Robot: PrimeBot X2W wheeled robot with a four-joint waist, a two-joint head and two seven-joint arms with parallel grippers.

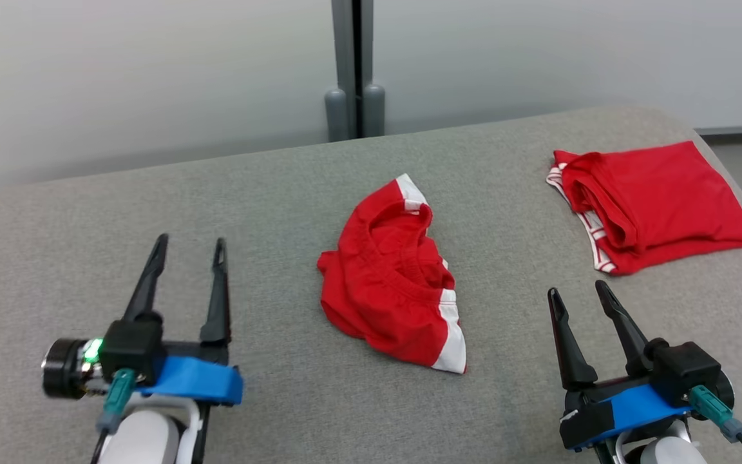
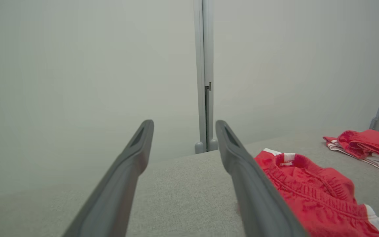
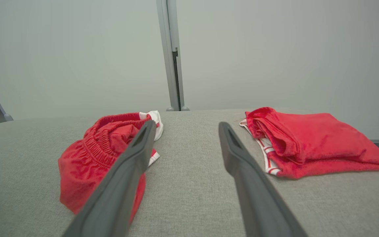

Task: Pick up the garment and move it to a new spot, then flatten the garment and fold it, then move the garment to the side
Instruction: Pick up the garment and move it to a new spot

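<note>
– Jaws first: how do they stand?
– Spread wide on the left gripper (image 1: 191,240), nothing between them, over the grey cloth surface (image 1: 281,193). Same on the right gripper (image 1: 576,287): apart and empty.
– And the garment?
– The crumpled red garment (image 1: 390,277) lies on the surface between the two, touched by neither. A folded red garment (image 1: 654,203) sits beyond the right gripper, well apart from the crumpled one.

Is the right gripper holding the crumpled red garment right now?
No, the right gripper stands open and empty, apart from the crumpled red garment.
</note>
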